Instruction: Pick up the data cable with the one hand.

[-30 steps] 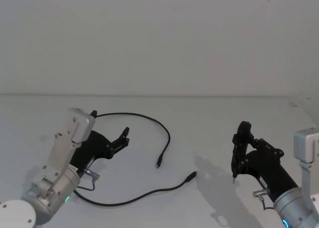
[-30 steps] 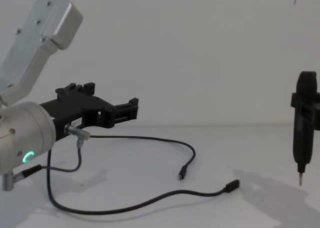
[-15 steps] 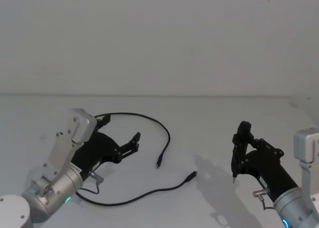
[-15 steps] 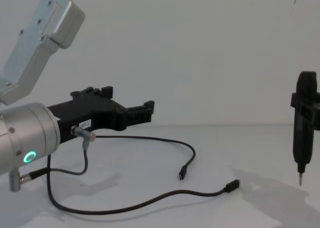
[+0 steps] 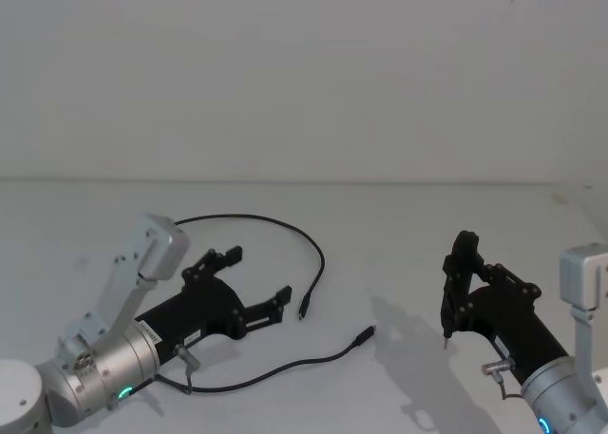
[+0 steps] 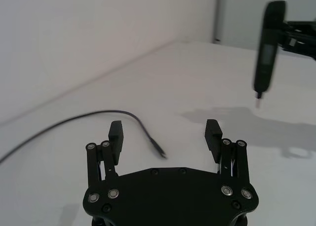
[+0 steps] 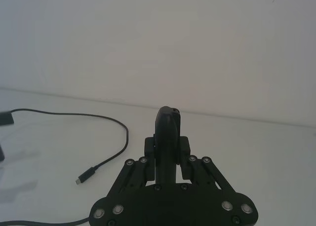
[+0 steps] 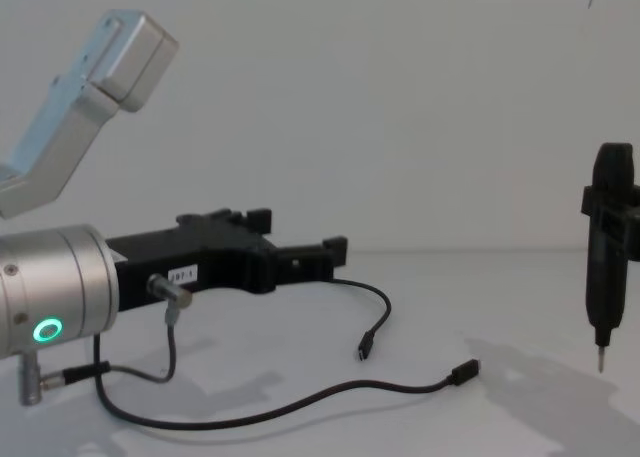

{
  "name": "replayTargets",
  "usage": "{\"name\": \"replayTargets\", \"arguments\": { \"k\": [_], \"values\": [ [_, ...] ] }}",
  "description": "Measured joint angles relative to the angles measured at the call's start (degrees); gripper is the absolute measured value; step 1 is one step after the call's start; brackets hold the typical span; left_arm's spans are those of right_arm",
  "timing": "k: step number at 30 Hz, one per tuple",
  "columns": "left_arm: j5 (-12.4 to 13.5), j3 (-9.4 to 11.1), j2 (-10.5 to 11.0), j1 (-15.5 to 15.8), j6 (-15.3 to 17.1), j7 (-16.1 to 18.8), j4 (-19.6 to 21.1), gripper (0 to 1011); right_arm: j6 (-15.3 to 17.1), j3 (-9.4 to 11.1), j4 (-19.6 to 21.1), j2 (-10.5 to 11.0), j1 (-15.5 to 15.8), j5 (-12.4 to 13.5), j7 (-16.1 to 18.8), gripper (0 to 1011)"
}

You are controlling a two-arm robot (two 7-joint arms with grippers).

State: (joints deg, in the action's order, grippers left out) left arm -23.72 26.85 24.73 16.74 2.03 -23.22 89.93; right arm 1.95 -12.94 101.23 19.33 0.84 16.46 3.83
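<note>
Head view: left gripper [image 5: 258, 274], jaws apart, hovers between the two runs of the cable [image 5: 318, 247] looped on the table [image 5: 399, 216], lined up to straddle one; right gripper [image 5: 461, 282] parked well right of the cable, clamped on a probe [image 8: 600, 297].

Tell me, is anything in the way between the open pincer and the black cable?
Nothing visible is. The left pincer hovers open above the table, pointing toward the data cable, with just bare tabletop between them. The right pincer is parked far off on the right.
</note>
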Motion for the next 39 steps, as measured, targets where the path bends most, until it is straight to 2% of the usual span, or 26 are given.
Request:
{"name": "replayTargets", "arguments": {
  "k": [7, 8, 10, 18, 26, 39],
  "values": [
    [-3.5, 1.4, 1.8, 1.5, 4.3, -6.7, -0.9, 1001, 0.0, 0.0, 0.0, 0.0, 0.0, 0.0, 0.0, 279],
    [-3.5, 1.4, 1.8, 1.5, 4.3, -6.7, -0.9, 1001, 0.0, 0.0, 0.0, 0.0, 0.0, 0.0, 0.0, 279],
    [-4.4, 2.2, 2.7, 2.4, 6.6, -9.1, -1.2, 1001, 0.0, 0.0, 0.0, 0.0, 0.0, 0.0, 0.0, 279],
    [-5.8, 4.7, 4.3, 5.2, 12.0, -14.5, -2.3, 1001, 0.0, 0.0, 0.0, 0.0, 0.0, 0.0, 0.0, 279],
    [-6.6, 6.2, 4.6, 7.1, 14.6, -16.9, -3.7, 1001, 0.0, 0.0, 0.0, 0.0, 0.0, 0.0, 0.0, 279],
    [-6.0, 8.4, 4.4, 9.5, 15.8, -17.5, -5.4, 1001, 0.0, 0.0, 0.0, 0.0, 0.0, 0.0, 0.0, 279]
  ]
}}
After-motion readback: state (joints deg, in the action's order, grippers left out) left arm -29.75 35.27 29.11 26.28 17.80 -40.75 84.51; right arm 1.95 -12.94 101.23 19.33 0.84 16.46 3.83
